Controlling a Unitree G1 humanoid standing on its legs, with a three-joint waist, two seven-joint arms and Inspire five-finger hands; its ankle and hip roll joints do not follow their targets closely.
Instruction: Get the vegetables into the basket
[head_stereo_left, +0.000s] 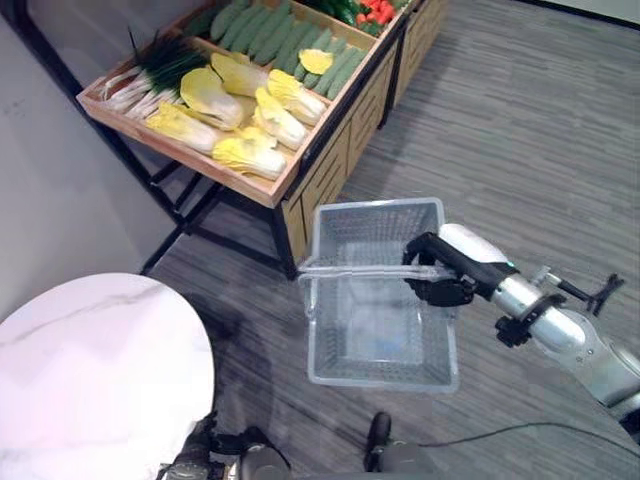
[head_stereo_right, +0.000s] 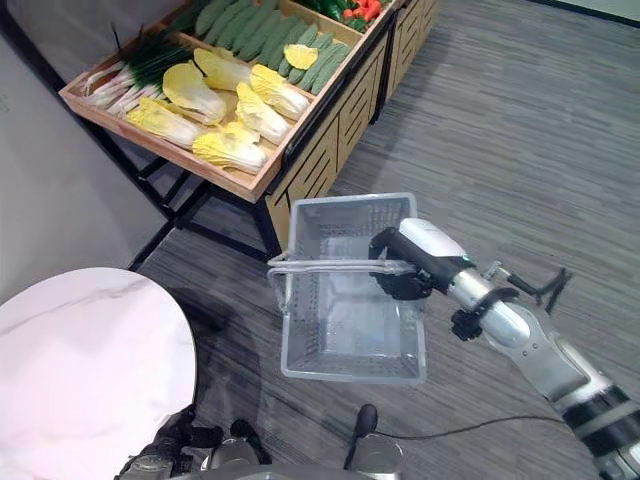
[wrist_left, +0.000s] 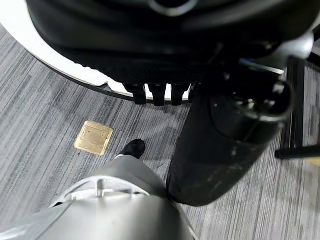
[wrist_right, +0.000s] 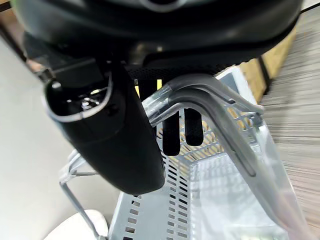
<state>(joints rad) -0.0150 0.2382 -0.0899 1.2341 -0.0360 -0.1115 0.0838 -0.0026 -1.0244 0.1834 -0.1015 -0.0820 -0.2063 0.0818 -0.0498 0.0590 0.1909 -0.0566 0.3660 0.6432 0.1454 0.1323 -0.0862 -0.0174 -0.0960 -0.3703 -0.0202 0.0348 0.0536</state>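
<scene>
A grey mesh basket (head_stereo_left: 380, 378) hangs above the carpet in front of a wooden stand (head_stereo_left: 262, 187). My right hand (head_stereo_left: 440, 272) is shut on the basket's handle (head_stereo_left: 350, 268). In the right wrist view its fingers (wrist_right: 192, 127) curl round the handle bars (wrist_right: 215, 100). I see no vegetable inside the basket. On the stand's tray lie yellow-white cabbages (head_stereo_left: 250, 115), green cucumbers (head_stereo_left: 280, 35) and green onions (head_stereo_left: 150, 75). My left hand (head_stereo_left: 200, 455) hangs low beside the round table, with relaxed fingers (wrist_left: 156, 93) and nothing in it.
A round white marble table (head_stereo_left: 90, 370) stands at the lower left. Red and green vegetables (head_stereo_left: 378, 10) fill a second crate at the far end of the stand. A brass floor plate (wrist_left: 93, 137) sits in the grey carpet. Open floor lies to the right.
</scene>
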